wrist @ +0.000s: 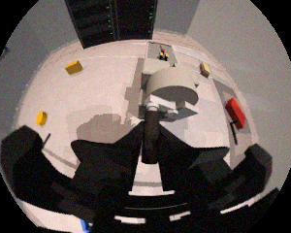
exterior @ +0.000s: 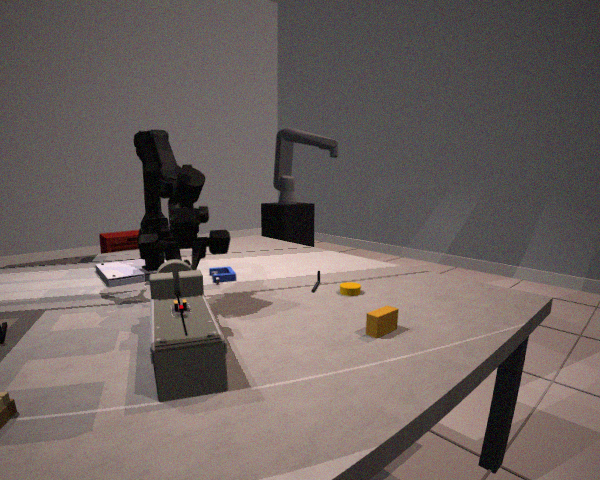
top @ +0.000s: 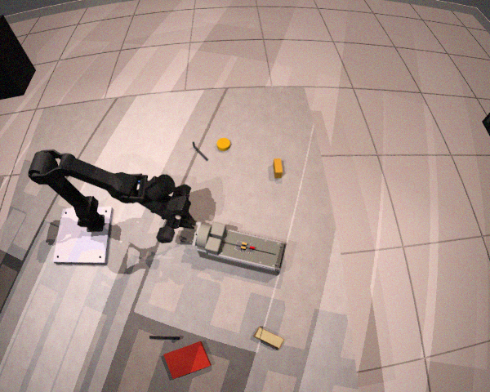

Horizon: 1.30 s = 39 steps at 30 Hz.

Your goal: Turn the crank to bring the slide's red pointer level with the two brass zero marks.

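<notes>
The machine (top: pixel 260 258) (exterior: pixel 188 356) (wrist: pixel 156 50) is an olive-grey box lying on the table. A round crank wheel (top: pixel 202 236) (exterior: pixel 172 266) (wrist: pixel 173 82) sits at its end nearest my arm. On its top, the slide's red pointer (top: pixel 251 247) (exterior: pixel 180 308) (wrist: pixel 163 47) sits just past the two brass zero marks (top: pixel 244 244) (exterior: pixel 176 301), on the side away from the crank. My gripper (top: pixel 190 233) (wrist: pixel 148 124) is at the wheel and shut on the dark crank handle (wrist: pixel 149 139), which shows between the fingers in the wrist view.
A yellow disc (top: pixel 223 144) (exterior: pixel 350 288), a yellow block (top: pixel 278 167) (exterior: pixel 381 320) and a bent black rod (top: pixel 199 150) (exterior: pixel 316 282) lie beyond the machine. A red slab (top: pixel 186 359), a tan block (top: pixel 269 337) and a black pen (top: pixel 164 337) lie in front. A blue piece (exterior: pixel 222 273) lies near my white base plate (top: pixel 81 248).
</notes>
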Tool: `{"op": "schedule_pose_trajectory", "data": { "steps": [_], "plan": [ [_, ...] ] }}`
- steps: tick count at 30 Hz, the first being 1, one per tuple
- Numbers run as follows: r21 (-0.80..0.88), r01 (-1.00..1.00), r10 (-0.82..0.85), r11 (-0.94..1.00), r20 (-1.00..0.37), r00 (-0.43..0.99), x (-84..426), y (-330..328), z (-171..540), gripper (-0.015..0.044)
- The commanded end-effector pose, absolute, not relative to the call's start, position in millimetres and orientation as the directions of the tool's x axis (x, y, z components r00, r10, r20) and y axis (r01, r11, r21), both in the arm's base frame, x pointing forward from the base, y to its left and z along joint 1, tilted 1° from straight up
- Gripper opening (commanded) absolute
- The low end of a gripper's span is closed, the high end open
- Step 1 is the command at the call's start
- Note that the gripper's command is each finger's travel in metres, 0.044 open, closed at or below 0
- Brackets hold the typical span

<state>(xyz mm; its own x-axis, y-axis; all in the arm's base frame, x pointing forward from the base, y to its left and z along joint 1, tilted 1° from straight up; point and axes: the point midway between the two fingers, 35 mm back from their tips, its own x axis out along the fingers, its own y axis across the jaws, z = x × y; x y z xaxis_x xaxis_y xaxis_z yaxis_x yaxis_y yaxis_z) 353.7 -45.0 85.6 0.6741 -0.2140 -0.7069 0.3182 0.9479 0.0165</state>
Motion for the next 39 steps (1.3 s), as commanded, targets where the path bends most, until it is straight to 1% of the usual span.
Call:
{"op": "schedule_pose_trajectory", "data": {
  "steps": [1, 20, 39],
  "plan": [
    [0.017, 0.315, -0.213, 0.949, -0.700, 0.681, 352, -48, 95, 0.0000],
    [0.015, 0.315, -0.215, 0.949, -0.700, 0.681, 344, -74, 106, 0.0000],
    [0.015, 0.315, -0.215, 0.949, -0.700, 0.681, 342, -79, 105, 0.0000]
  ]
}}
